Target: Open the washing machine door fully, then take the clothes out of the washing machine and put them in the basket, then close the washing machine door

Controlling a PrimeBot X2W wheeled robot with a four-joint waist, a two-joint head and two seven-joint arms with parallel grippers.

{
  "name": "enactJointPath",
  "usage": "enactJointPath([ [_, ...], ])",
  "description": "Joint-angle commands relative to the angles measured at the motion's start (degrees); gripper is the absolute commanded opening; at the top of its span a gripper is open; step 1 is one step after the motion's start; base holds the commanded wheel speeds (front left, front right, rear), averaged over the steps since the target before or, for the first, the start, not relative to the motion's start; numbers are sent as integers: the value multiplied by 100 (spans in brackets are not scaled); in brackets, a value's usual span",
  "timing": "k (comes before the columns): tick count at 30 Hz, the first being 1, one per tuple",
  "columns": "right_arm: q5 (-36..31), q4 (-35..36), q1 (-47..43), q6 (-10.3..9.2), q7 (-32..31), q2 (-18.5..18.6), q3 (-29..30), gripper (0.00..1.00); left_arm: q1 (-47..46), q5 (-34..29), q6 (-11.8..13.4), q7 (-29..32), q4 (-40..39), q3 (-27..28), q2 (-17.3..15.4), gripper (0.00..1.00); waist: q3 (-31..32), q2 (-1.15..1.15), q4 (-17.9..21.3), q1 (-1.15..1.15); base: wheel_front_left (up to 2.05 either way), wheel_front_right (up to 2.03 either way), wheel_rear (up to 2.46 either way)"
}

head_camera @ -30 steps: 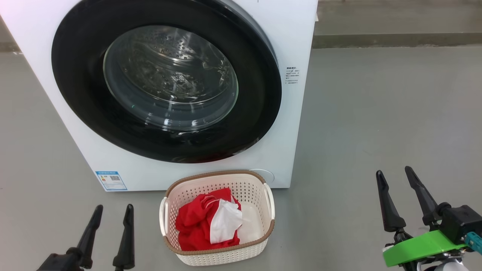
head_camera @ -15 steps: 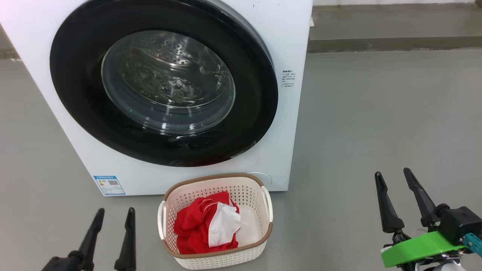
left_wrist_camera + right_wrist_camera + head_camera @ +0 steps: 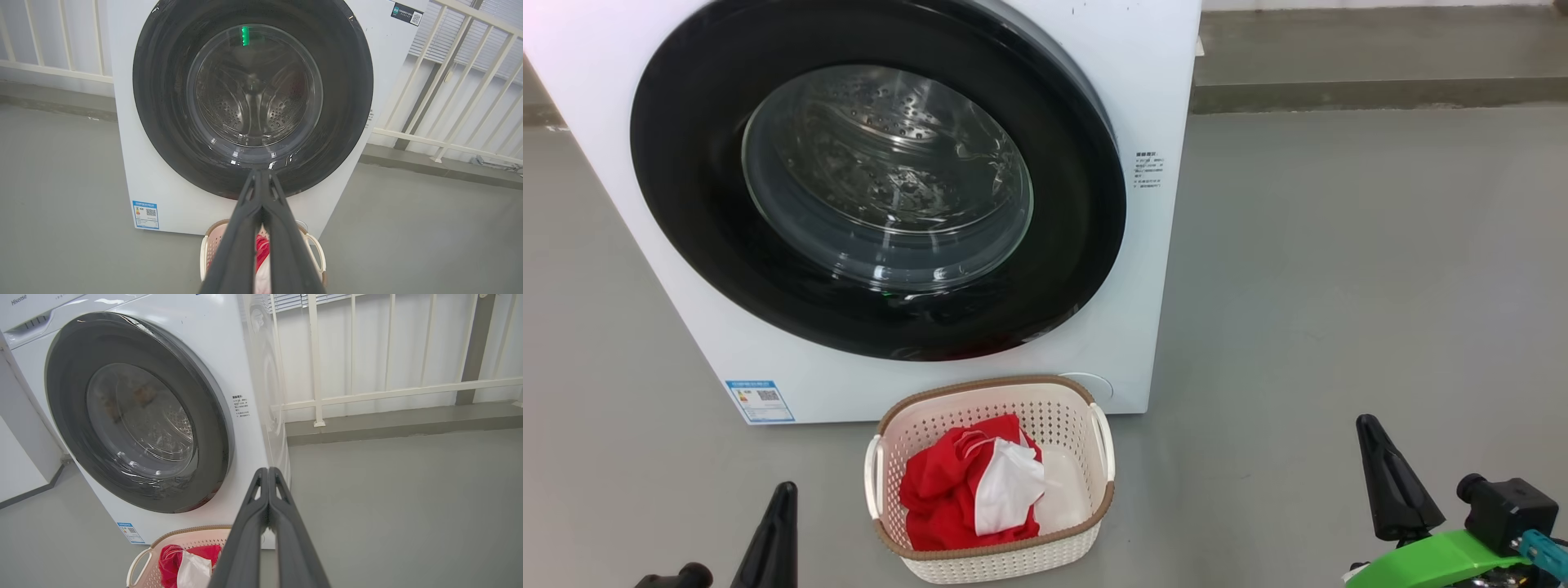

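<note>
Grey floor (image 3: 1339, 245), white railing (image 3: 367, 394) behind: washing machine door (image 3: 686, 204) sits flush on the washing machine (image 3: 890, 388), and the clothes (image 3: 939, 490) lie in the basket (image 3: 980, 382).
Left gripper (image 3: 784, 498) and right gripper (image 3: 1368, 433) are both clenched on nothing, fingers pointing toward the machine. Basket stands just before the machine, between the two, nearer the left gripper, with its long axis across the front. Judgement: all steps look done, and no grasp is called for.
</note>
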State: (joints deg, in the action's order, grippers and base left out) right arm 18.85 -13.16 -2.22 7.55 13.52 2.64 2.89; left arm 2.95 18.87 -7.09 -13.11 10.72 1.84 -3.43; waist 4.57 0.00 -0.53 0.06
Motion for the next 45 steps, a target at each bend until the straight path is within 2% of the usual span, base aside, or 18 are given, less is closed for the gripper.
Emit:
enactJointPath([
  [1,264,142,211,0,-53,36,33,0,-169,182,-3,53,-115,61,-49,0,-9,0,1,1,0,0,0],
  [5,509,136,233,-1,-116,36,40,0,-195,428,-4,114,-102,71,-46,0,-36,0,3,-5,0,0,0],
  [45,2942,60,448,-3,-785,32,152,0,-449,2890,-17,769,50,210,-10,0,-193,0,21,-6,0,0,0],
])
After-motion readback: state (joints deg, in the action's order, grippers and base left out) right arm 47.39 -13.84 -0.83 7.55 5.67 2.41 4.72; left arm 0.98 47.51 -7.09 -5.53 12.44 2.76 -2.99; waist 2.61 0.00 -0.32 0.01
